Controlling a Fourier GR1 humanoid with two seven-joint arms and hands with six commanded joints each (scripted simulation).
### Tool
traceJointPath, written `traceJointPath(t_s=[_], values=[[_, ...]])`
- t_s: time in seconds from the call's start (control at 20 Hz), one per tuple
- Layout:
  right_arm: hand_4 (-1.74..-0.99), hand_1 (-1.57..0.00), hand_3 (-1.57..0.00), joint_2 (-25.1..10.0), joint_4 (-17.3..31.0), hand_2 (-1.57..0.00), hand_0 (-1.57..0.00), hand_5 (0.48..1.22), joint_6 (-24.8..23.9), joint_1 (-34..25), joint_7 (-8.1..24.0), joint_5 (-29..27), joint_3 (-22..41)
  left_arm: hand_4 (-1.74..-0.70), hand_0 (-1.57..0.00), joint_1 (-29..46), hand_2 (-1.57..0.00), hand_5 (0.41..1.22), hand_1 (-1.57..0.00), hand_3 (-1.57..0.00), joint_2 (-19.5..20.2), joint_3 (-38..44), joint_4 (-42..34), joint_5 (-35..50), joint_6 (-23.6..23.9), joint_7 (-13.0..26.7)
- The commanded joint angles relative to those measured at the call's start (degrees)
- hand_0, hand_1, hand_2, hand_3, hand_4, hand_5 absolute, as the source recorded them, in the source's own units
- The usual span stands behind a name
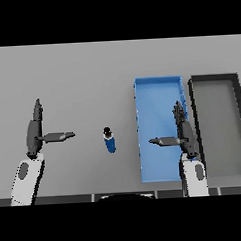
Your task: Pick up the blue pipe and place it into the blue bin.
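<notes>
The blue pipe (110,140) stands upright on the grey table (80,79), apart from everything else, just left of the blue bin (158,88) and between the two hands. Neither hand touches it. The right hand (186,134) hovers over the blue bin with fingers straight and thumb stuck out toward the pipe, holding nothing; the left hand, being slightly nearer, looks better placed for the grasp. The left hand (34,132) shows at the left, likewise spread and empty. A dark tray (194,96) sits beside the bin on its right. The pick-up has not begun.
</notes>
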Motion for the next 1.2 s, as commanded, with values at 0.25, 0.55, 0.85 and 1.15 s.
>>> traceJointPath(t_s=[0.25,0.55,0.85,1.15], values=[[-1.225,0.0,0.0,-0.41,-0.9,0.0,0.0,0.617,0.22,0.69,-0.06,-0.43,-0.16,-1.07,0.0,0.89,0.0,0.591,0.0,0.0,-0.21,-0.31,-0.81,-0.29,0.35,-0.86],[-1.215,0.0,0.0,-6.54,-8.5,0.0,0.0,0.618,3.74,7.14,-3.96,8.12,6.36,-1.08,0.0,1.76,0.0,0.591,0.0,0.0,11.44,-4.07,-1.91,1.83,-19.46,-5.53],[-1.187,0.0,0.0,-6.77,-8.28,0.0,0.0,0.6,2.57,7.0,-3.02,10.21,6.78,-1.1,0.0,3.19,0.0,0.583,0.0,0.0,12.62,-6.69,-5.76,3.08,-24.57,-6.79],[-1.208,0.0,0.0,-7.54,-8.79,0.0,0.0,0.612,3.56,7.03,-3.44,9.77,6.77,-1.16,0.0,5.07,0.0,0.497,0.0,0.0,11.27,-13.83,-11.37,1.36,-29.46,-4.91]])
